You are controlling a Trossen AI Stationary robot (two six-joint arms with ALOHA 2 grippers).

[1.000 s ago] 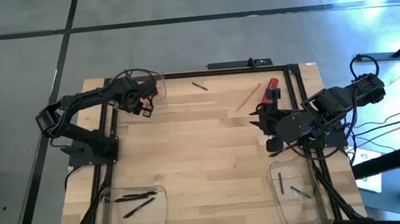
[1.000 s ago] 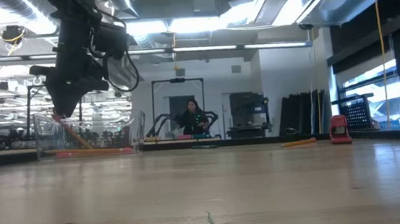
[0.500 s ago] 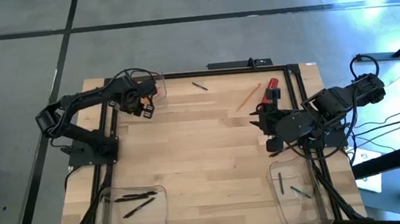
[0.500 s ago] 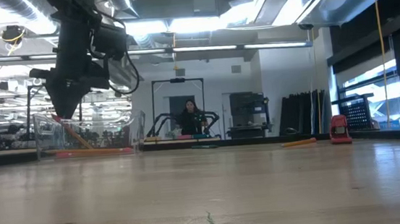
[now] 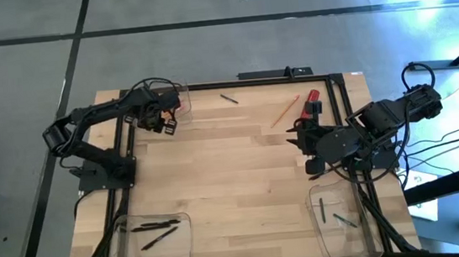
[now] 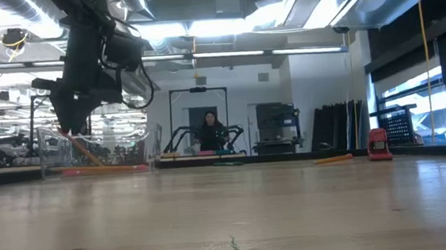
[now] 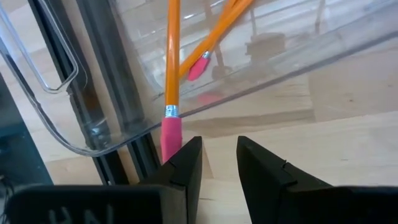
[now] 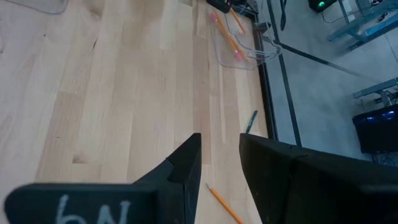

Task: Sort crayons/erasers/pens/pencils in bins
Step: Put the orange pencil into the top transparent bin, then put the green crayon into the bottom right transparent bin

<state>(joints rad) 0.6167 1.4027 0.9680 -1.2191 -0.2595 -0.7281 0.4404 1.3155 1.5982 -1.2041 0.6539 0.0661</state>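
My left gripper (image 5: 166, 124) hangs at the near corner of the far-left clear bin (image 5: 172, 95), its fingers a narrow gap apart (image 7: 217, 155) and nothing between them. An orange pencil (image 7: 172, 56) slants up out of this bin, leaning on its rim. Its pink eraser end (image 7: 170, 132) is right beside one finger; I cannot tell whether they touch. A second pencil (image 7: 217, 37) lies in the bin. My right gripper (image 5: 296, 135) waits over the table's right side, narrowly open and empty (image 8: 219, 155). A loose pencil (image 5: 285, 110) and a dark pen (image 5: 228, 99) lie on the far part of the table.
A thick red object (image 5: 313, 99) lies to the right of the loose pencil. A near-left bin (image 5: 123, 248) holds black pens (image 5: 156, 228); a near-right bin (image 5: 319, 221) holds a few small sticks (image 5: 339, 215). A black frame rail (image 7: 118, 93) runs beside the far-left bin. A person (image 6: 211, 132) is in the room behind.
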